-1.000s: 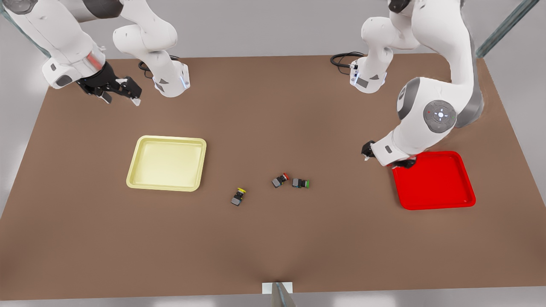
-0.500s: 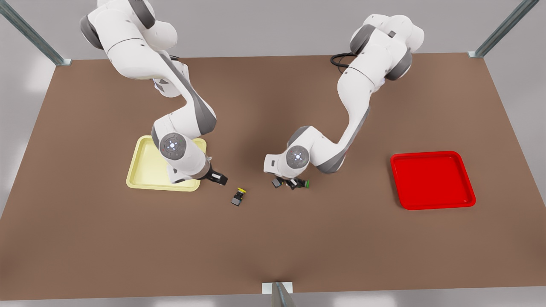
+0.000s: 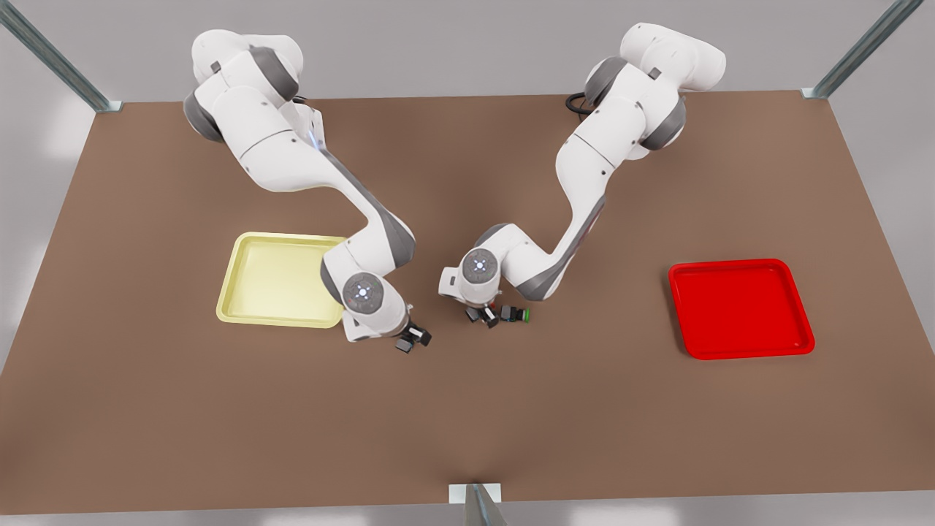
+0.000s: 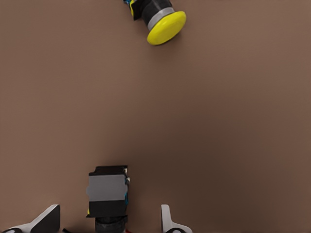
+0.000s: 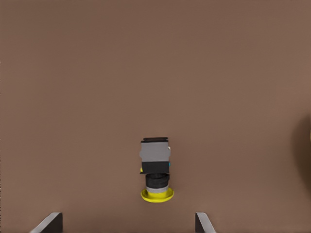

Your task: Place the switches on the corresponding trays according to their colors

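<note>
Blocky yellow-capped switch [image 5: 156,171] between right end effector [image 5: 127,224] fingers, matte brown table [image 3: 467,409]

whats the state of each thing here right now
yellow switch: on its side, not gripped
red switch: on the table, not gripped
green switch: lying on the table
yellow tray: empty
red tray: empty
left end effector: open, straddling red switch
right end effector: open, straddling yellow switch

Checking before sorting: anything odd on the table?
A green-capped switch lies beside the red switch under the open left gripper, but there are only a yellow tray and a red tray. The right gripper hangs open over the yellow switch.
</note>
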